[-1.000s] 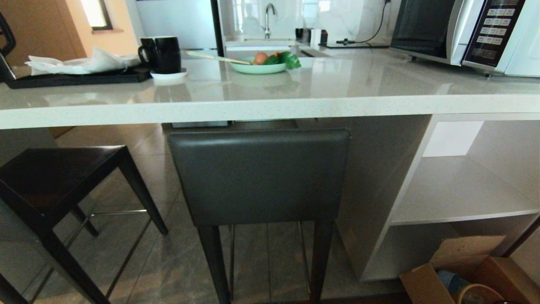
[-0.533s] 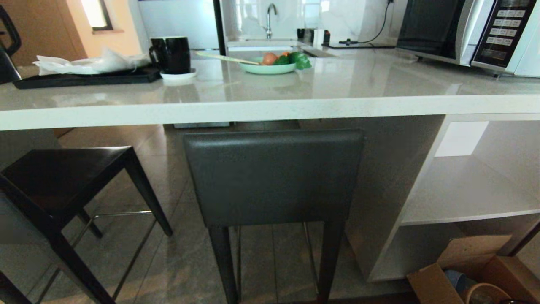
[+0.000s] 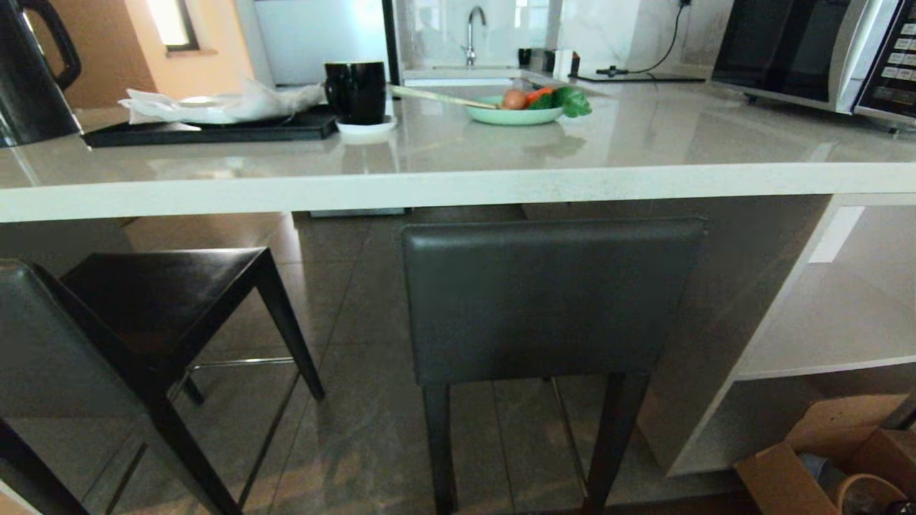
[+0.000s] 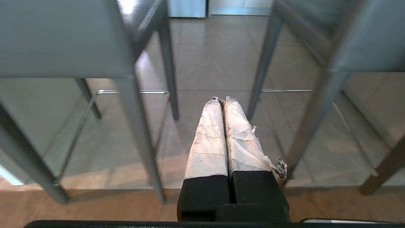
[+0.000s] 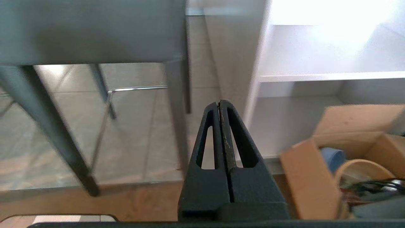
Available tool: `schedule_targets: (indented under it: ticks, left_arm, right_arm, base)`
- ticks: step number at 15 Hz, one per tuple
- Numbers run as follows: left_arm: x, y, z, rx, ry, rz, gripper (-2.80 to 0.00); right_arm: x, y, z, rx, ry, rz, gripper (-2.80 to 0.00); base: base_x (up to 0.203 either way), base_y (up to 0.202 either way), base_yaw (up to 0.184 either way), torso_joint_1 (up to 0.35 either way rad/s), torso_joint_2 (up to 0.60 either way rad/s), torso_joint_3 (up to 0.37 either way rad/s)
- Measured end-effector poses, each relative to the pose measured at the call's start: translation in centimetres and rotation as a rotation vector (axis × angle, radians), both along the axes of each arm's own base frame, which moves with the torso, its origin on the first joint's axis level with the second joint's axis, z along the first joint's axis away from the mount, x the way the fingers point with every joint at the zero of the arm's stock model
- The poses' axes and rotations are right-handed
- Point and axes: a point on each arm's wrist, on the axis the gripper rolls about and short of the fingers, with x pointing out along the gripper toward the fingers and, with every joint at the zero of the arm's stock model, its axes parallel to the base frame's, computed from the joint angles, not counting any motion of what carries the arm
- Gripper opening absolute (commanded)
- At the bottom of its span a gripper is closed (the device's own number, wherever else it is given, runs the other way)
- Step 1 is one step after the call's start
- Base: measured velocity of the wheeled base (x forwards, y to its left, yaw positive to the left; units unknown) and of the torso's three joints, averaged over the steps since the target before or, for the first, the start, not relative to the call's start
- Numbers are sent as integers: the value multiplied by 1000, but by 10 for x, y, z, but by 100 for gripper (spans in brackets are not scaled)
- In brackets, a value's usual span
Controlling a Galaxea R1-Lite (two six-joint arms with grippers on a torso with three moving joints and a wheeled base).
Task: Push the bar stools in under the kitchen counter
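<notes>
Two bar stools stand at the kitchen counter (image 3: 458, 187). The right stool (image 3: 551, 300) faces the counter squarely, its dark grey backrest just below the thick pale edge. The left stool (image 3: 164, 300) is turned at an angle and stands out from the counter, its backrest (image 3: 43, 343) nearest me. Neither gripper shows in the head view. My left gripper (image 4: 221, 99), with tape-wrapped fingers, is shut and empty, low above the floor between the left stool (image 4: 63, 38) and the right stool (image 4: 364, 38). My right gripper (image 5: 219, 103) is shut and empty beside the right stool (image 5: 91, 31).
On the counter are a black kettle (image 3: 32, 71), a black tray (image 3: 215, 132) with paper, a black mug (image 3: 358, 89), a green plate (image 3: 512, 116) of vegetables and a microwave (image 3: 809, 57). White shelving (image 3: 823, 336) and a cardboard box (image 3: 794, 472) lie to the right.
The whole head view has slid to the right, so the camera has moved left. The left stool's backrest has come into view. Neither stool has shifted against the counter.
</notes>
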Motion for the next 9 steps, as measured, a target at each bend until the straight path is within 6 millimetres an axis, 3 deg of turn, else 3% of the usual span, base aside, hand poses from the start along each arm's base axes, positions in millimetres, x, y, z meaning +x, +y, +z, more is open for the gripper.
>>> schedule_targets:
  ticks: [6, 9]
  left_arm:
    - [0, 0, 0, 0, 1, -1, -280]
    - [0, 0, 0, 0, 1, -1, -280]
  right_arm:
    - [0, 0, 0, 0, 1, -1, -280]
    - [0, 0, 0, 0, 0, -1, -280]
  base:
    - [0, 193, -1, 3, 4, 5]
    - [0, 62, -2, 1, 1, -1]
